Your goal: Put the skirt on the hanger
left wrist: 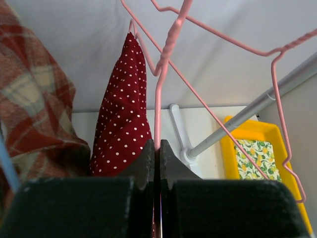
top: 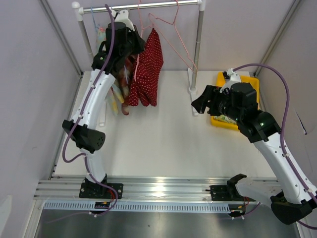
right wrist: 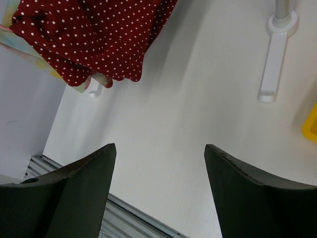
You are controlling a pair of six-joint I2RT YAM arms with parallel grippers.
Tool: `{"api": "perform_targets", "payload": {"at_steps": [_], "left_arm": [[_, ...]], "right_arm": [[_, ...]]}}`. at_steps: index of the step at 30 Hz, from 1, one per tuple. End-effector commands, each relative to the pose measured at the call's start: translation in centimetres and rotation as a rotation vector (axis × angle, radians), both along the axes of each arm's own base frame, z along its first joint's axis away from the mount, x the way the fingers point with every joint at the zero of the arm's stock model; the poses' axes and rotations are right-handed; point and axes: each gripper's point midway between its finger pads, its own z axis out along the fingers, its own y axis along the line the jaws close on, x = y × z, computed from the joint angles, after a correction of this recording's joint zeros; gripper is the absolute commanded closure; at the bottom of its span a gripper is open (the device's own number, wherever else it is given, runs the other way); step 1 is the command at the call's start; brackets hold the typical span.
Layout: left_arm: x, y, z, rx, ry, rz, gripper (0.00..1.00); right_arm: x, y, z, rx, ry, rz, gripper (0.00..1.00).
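Left gripper (left wrist: 154, 148): I see its fingers pressed together on the thin wire of the pink hanger (left wrist: 157, 109), up at the far left by the rail.
Skirt (top: 148, 69): dark red with white dots, hanging in folds just right of my left gripper; its top corner is caught on pink wire and its hem hangs just above the table.
Hanger: its twisted neck rises straight up from the pinched spot; I cannot tell from the wrist view how much of the skirt it carries.
Rail (top: 143, 6): a metal bar across the far side, with pink wire hooked over it.
Plaid garment (left wrist: 34, 99): red and cream checks, hanging left of the skirt and close to it.
Right gripper (right wrist: 159, 146): fingers spread wide with nothing between them, held over bare table well right of the skirt.
Yellow bin (top: 220, 79): at the far right, just behind my right arm, with lemon-print cloth inside.
Table (top: 163, 139): white.
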Motion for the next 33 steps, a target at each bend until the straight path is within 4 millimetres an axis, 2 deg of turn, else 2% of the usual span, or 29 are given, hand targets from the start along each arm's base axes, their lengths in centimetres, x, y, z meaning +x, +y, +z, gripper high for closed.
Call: {"api": "perform_targets", "payload": {"at_steps": [1, 2, 3, 6, 7, 10, 13, 14, 15, 16, 18, 19, 21, 26, 27, 28, 29, 30, 31, 32, 33], "left_arm": [[-0.8, -0.7, 3.3, -0.064, -0.098, 0.023, 0.99], [-0.8, -0.9, 2.6, -0.063, -0.084, 0.022, 0.92], [-0.8, -1.1, 2.1, -0.065, -0.079, 0.018, 0.90], [-1.2, -1.6, 2.3, -0.079, -0.104, -0.013, 0.72], [-1.4, -1.7, 2.5, -0.076, -0.111, -0.020, 0.60], [-2.1, -1.6, 3.2, -0.058, -0.130, -0.039, 0.45], [-3.5, -1.6, 4.1, -0.055, -0.163, -0.076, 0.38], [-3.9, -1.7, 4.2, -0.053, -0.169, -0.087, 0.37], [-4.9, -1.7, 5.3, -0.060, -0.193, -0.113, 0.36], [-5.4, -1.9, 5.7, -0.057, -0.209, -0.135, 0.35], [-6.4, -2.5, 6.0, -0.054, -0.220, -0.196, 0.34], [-7.1, -2.4, 6.9, -0.051, -0.243, -0.208, 0.34], [-8.1, -2.8, 7.2, -0.050, -0.258, -0.255, 0.33], [-11.2, -2.2, 9.2, -0.047, -0.304, -0.299, 0.31], [-11.2, -2.0, 8.3, -0.041, -0.283, -0.289, 0.31], [-11.7, -1.8, 8.4, -0.046, -0.289, -0.288, 0.31], [-12.8, -1.7, 7.8, -0.052, -0.285, -0.302, 0.31], [-13.7, -1.3, 9.1, -0.061, -0.321, -0.301, 0.31], [-14.1, -1.2, 8.2, -0.075, -0.299, -0.304, 0.31], [-16.0, -0.4, 9.7, -0.100, -0.340, -0.300, 0.30], [-16.5, -0.3, 8.7, -0.131, -0.323, -0.300, 0.30]], "right_arm": [[0.3, -0.3, 0.9, 0.007, -0.044, -0.004, 0.21], [0.4, -0.5, 0.7, -0.001, -0.039, -0.014, 0.21], [0.4, -0.6, 0.6, -0.005, -0.038, -0.019, 0.21], [0.7, -1.3, 0.1, -0.024, -0.025, -0.050, 0.20], [0.8, -1.4, -0.1, -0.027, -0.020, -0.057, 0.20], [1.0, -2.0, -0.8, -0.034, 0.005, -0.086, 0.20], [1.3, -2.8, -1.6, -0.038, 0.024, -0.126, 0.20], [1.4, -3.1, -1.9, -0.040, 0.034, -0.136, 0.19], [1.5, -3.4, -2.1, -0.043, 0.040, -0.145, 0.19], [2.1, -4.6, -2.7, -0.056, 0.051, -0.199, 0.19], [2.4, -5.4, -3.4, -0.053, 0.071, -0.231, 0.19], [2.6, -5.8, -4.1, -0.052, 0.089, -0.243, 0.19], [3.4, -7.3, -4.9, -0.048, 0.110, -0.301, 0.19], [5.0, -9.7, -8.4, -0.024, 0.203, -0.386, 0.17], [5.5, -11.0, -9.7, -0.018, 0.238, -0.431, 0.17], [6.0, -11.8, -10.2, -0.011, 0.253, -0.454, 0.17], [6.7, -13.4, -11.2, 0.011, 0.285, -0.502, 0.17], [7.0, -13.9, -11.2, 0.022, 0.280, -0.513, 0.17], [8.0, -15.2, -12.0, 0.038, 0.298, -0.552, 0.17], [8.5, -16.0, -12.6, 0.042, 0.314, -0.574, 0.17], [9.0, -17.8, -12.9, 0.029, 0.317, -0.636, 0.17]]}}
